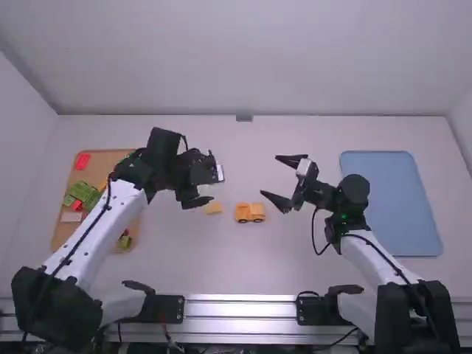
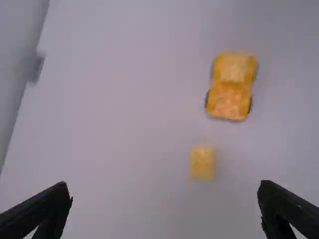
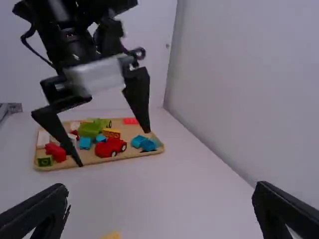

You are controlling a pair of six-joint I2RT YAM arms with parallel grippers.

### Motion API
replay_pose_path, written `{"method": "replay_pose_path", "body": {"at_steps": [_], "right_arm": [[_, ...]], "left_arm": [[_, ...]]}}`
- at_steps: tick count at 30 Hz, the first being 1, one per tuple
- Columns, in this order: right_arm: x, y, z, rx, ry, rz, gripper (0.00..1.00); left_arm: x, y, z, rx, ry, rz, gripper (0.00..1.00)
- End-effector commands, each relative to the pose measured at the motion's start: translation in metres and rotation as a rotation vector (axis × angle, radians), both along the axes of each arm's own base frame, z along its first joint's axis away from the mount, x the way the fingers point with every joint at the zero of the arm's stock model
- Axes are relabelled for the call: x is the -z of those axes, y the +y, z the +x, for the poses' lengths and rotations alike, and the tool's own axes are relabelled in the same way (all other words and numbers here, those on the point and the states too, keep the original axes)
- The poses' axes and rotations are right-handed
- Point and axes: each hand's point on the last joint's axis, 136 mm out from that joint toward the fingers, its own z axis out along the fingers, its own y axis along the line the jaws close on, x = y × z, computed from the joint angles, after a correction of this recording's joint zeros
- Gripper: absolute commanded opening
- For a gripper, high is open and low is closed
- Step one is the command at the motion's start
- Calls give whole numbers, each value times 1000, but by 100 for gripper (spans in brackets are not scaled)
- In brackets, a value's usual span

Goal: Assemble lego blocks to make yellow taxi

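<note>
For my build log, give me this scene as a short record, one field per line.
Yellow car: on the table, between the grippers
Yellow block: loose, apart from the car
Left gripper: open, empty, near the block
Right gripper: open, empty, right of the car
Wooden tray: table's left side, holding mixed coloured pieces
Blue rectangle: table's right side
</note>
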Motion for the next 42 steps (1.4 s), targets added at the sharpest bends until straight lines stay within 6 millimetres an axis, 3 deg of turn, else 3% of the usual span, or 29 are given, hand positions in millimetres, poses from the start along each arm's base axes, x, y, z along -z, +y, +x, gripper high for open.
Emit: {"method": "replay_pose_path", "body": {"at_steps": [1,6,13,16,20,25,28,30,33,36,40,42], "right_arm": [[-6,-1,5,2,7,0,99],[7,1,11,-4,58,-67,99],[44,4,-19,-168,-56,-227,99],[59,-2,-21,-169,-81,-275,99],[54,-2,-14,-200,-68,-245,99],[37,0,16,-179,-10,-244,99],[79,5,11,-227,120,-359,99],[96,12,0,-308,51,-394,99],[101,18,-2,-365,-36,-388,99],[123,12,6,-302,121,-449,99],[124,20,14,-288,142,-432,99],[138,18,11,-260,220,-474,99]], "left_arm": [[-3,-24,-22,282,-44,-190,99],[27,-30,-27,311,38,-310,99],[71,-37,-26,289,107,-377,99],[91,-36,-11,204,149,-418,99],[112,-28,-1,141,208,-450,99],[125,-9,10,81,232,-483,99],[144,-4,3,64,275,-467,99],[156,-4,-4,90,257,-424,99],[175,-3,-5,93,222,-366,99],[188,1,2,-12,233,-355,99],[198,12,4,-64,202,-343,99],[201,15,4,-74,194,-348,96]]}}
